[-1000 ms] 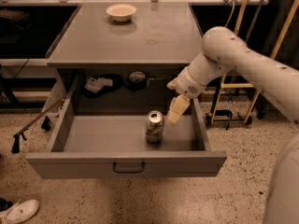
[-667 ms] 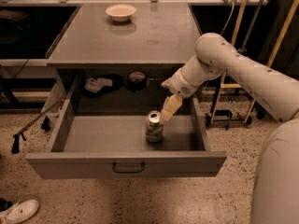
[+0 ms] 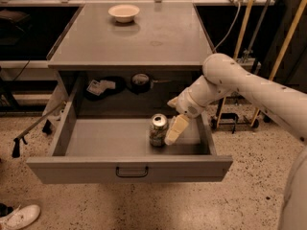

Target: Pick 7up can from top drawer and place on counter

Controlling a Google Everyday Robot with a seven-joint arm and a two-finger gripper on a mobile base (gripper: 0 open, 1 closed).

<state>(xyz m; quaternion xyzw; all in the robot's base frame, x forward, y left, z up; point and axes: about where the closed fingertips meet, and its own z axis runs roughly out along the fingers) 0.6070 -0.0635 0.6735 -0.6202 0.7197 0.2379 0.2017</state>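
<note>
The 7up can (image 3: 158, 130) stands upright inside the open top drawer (image 3: 72, 169), right of its middle and near the front. My gripper (image 3: 171, 134) hangs from the white arm on the right and reaches down into the drawer, right against the can's right side. The counter (image 3: 144, 42) is the flat grey top of the cabinet above the drawer. The can rests on the drawer floor.
A shallow cream bowl (image 3: 123, 12) sits at the back of the counter. Dark items (image 3: 101, 87) and a round object (image 3: 140, 80) lie on the shelf behind the drawer. Yellow poles (image 3: 249, 23) stand to the right. A shoe (image 3: 19, 216) lies on the floor at lower left.
The arm has moved down, bringing the gripper from just right of the can's top down against the can's right side. The can has not moved.
</note>
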